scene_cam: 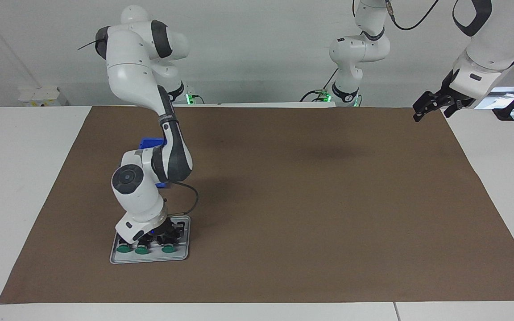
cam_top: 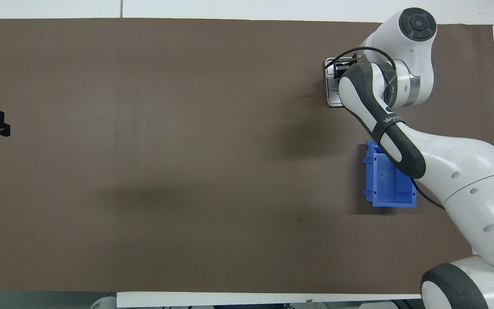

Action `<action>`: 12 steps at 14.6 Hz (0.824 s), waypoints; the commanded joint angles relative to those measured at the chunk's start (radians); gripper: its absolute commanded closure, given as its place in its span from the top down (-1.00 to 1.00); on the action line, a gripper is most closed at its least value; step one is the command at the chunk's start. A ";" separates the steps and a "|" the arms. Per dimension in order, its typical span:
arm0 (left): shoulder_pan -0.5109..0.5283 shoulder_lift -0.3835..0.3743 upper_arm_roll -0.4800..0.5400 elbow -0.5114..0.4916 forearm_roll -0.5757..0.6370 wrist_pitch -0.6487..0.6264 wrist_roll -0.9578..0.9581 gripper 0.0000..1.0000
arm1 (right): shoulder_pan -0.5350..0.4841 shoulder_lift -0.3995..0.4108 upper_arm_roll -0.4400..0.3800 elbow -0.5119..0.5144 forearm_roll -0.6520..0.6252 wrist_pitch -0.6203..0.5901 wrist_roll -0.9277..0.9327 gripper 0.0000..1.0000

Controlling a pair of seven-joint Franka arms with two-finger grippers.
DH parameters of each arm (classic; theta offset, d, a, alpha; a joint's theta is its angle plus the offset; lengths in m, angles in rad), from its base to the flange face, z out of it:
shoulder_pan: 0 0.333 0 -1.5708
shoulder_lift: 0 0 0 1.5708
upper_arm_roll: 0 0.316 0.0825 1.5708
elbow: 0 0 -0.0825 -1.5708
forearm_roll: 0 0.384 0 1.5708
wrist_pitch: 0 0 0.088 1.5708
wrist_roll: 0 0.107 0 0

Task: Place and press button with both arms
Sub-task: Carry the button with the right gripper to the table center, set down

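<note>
Brown matting is covering most of the white desk, with a pale wall rising at the robots' end. Using the tray as the landmark: the right arm is bending steeply down over it, and its claw is sitting low among the buttons lying in a row there. I cannot tell whether that claw is clenched on a button or not. A blue bin is resting nearer to the robots than the tray, partly under the arm. The left arm is waiting, its claw hanging released over the mat's corner at the left arm's end, well apart from the tray.

The buttons are lying with green caps pointing away from the robots, close beside one another. To do this pick well, I judge the claw should be closing squarely on one black body only, keeping clear of its neighbours, then lifting straight up so the tray is not dragged along.
</note>
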 commanded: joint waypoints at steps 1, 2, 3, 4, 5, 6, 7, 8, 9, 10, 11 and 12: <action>-0.001 -0.004 0.007 -0.006 -0.005 0.001 -0.003 1.00 | -0.004 -0.017 0.006 0.034 -0.014 -0.091 0.001 -1.00; -0.001 -0.004 0.007 -0.006 -0.005 0.001 -0.003 1.00 | 0.000 -0.031 0.004 0.073 -0.014 -0.148 0.002 -0.99; -0.001 -0.004 0.007 -0.006 -0.005 0.001 -0.003 1.00 | 0.000 -0.060 0.004 0.084 -0.013 -0.206 0.004 -1.00; -0.001 -0.004 0.007 -0.006 -0.005 0.001 -0.003 1.00 | 0.002 -0.091 0.006 0.085 -0.008 -0.255 0.011 -1.00; -0.001 -0.004 0.007 -0.006 -0.005 0.000 -0.003 1.00 | 0.008 -0.118 0.007 0.084 0.003 -0.294 0.019 -1.00; -0.001 -0.004 0.007 -0.006 -0.005 0.000 -0.003 1.00 | 0.035 -0.146 0.007 0.076 0.004 -0.329 0.062 -1.00; -0.001 -0.004 0.007 -0.006 -0.005 0.000 -0.003 1.00 | 0.060 -0.174 0.007 0.076 0.003 -0.384 0.145 -1.00; -0.001 -0.004 0.007 -0.006 -0.005 0.001 -0.001 1.00 | 0.097 -0.195 0.007 0.076 0.003 -0.427 0.254 -1.00; -0.001 -0.004 0.007 -0.006 -0.005 0.001 -0.001 1.00 | 0.149 -0.206 0.007 0.076 0.001 -0.450 0.358 -1.00; -0.001 -0.004 0.007 -0.006 -0.005 0.001 0.000 1.00 | 0.187 -0.206 0.007 0.073 -0.006 -0.457 0.448 -1.00; -0.001 -0.004 0.007 -0.006 -0.003 0.004 0.002 1.00 | 0.239 -0.209 0.007 0.066 -0.006 -0.455 0.564 -1.00; -0.001 -0.004 0.007 -0.006 -0.005 0.004 0.002 1.00 | 0.279 -0.212 0.007 0.056 -0.005 -0.455 0.668 -1.00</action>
